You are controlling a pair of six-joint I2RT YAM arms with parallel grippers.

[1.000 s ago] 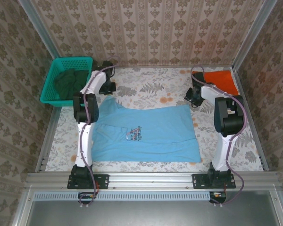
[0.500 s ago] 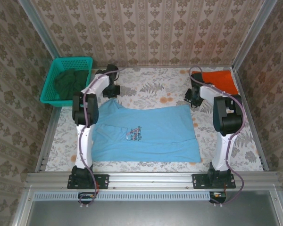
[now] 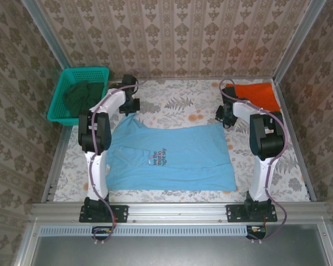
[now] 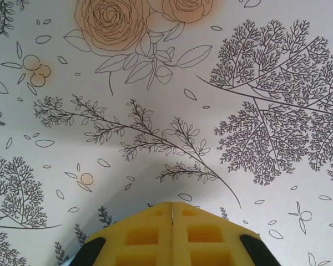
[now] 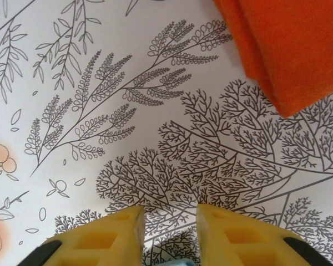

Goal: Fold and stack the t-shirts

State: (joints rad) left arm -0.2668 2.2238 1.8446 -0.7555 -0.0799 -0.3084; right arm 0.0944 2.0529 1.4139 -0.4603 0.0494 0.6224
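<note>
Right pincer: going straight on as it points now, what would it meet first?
Probably the white leaf-printed tablecloth; the line of the right pincer seems to miss the folded bright-orange cloth t-shirt, though depth is unclear.

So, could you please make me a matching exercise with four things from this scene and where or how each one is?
1 light-blue t-shirt
2 orange t-shirt
3 basket
4 left gripper

a shut, over bare tablecloth
b far-left corner, dark cloth inside
c spread flat, in the middle
d folded, far-right corner

Pairs: 1-c, 2-d, 3-b, 4-a
</note>
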